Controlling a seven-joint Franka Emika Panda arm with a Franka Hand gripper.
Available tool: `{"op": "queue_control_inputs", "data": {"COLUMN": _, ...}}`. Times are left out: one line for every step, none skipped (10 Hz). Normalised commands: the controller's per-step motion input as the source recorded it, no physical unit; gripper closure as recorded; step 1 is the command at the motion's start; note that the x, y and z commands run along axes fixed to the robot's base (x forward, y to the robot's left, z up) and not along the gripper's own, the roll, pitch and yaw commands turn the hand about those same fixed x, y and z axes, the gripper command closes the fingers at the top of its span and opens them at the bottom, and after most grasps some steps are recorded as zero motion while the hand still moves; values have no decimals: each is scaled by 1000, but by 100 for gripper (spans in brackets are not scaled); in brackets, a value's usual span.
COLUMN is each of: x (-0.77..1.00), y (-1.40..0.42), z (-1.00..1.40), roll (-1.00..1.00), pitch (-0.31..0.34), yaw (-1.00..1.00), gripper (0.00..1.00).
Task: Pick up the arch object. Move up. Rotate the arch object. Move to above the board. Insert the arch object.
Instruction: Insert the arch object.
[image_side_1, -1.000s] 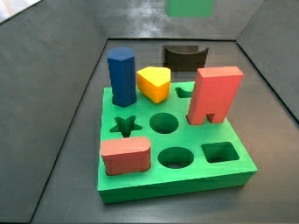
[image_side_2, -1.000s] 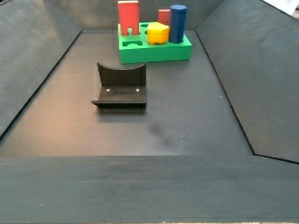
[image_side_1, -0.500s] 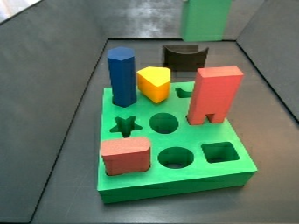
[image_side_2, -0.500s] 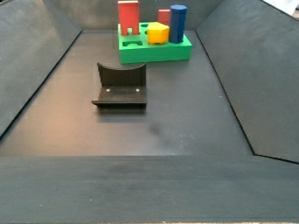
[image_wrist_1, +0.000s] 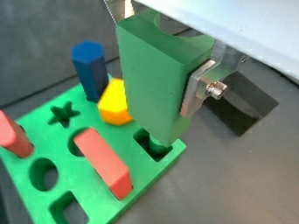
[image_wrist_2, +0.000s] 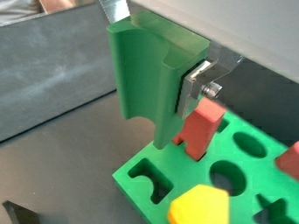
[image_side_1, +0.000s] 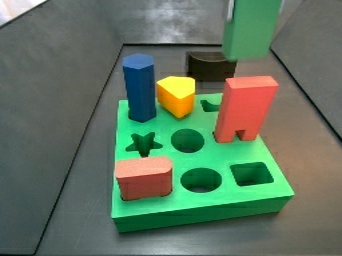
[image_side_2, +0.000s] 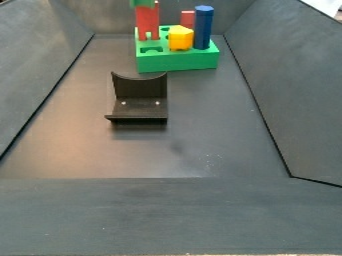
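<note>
The arch object (image_wrist_1: 149, 61) is a mid-green block held upright, and my gripper (image_wrist_1: 166, 86) is shut on it; one silver finger (image_wrist_1: 198, 85) shows on its side. It hangs above the far edge of the board (image_side_1: 221, 205), over an arch-shaped hole (image_wrist_1: 156, 145) and apart from the slab. In a side view the arch object (image_side_1: 254, 28) shows at the top edge, above the black block (image_side_1: 207, 66). Both wrist views show it (image_wrist_2: 146, 74) clamped, with the board (image_wrist_2: 142, 166) below. The gripper itself is out of both side views.
On the board stand a tall red block (image_side_1: 247, 107), a blue block (image_side_1: 139, 85), a yellow block (image_side_1: 175, 95) and a salmon block (image_side_1: 144, 178). The fixture (image_side_2: 136, 98) stands on the dark floor. Grey walls slope up on both sides.
The arch object has come down further into the side view and moved right, toward the board's far right part. The blocks on the board have not moved.
</note>
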Motion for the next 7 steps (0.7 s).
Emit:
{"op": "queue_control_inputs", "data": {"x": 354, "y": 14, "z": -534, "roll": 0, "pitch": 220, "yaw": -460, "gripper": 100}}
{"op": "queue_control_inputs", "data": {"x": 123, "y": 37, "z": -60, "roll": -137, "pitch": 29, "yaw": -131, "gripper": 100}}
{"op": "queue_control_inputs", "data": {"x": 49, "y": 111, "z": -63, "roll": -21, "pitch": 21, "yaw": 0, "gripper": 100}}
{"op": "queue_control_inputs", "data": {"x": 0, "y": 134, "z": -360, "roll": 204, "pitch": 56, "yaw": 94, "gripper": 100}}
{"op": "queue_control_inputs", "data": {"x": -86, "y": 114, "z": -443, "roll": 283, "pitch": 11, "yaw": 254, "gripper": 100}}
{"op": "queue_control_inputs", "data": {"x": 0, "y": 0, "z": -469, "roll": 176, "pitch": 21, "yaw": 54, "gripper": 100}}
{"op": "queue_control_inputs", "data": {"x": 0, "y": 0, "z": -434, "roll": 1, "pitch": 0, "yaw": 0, "gripper": 100}}
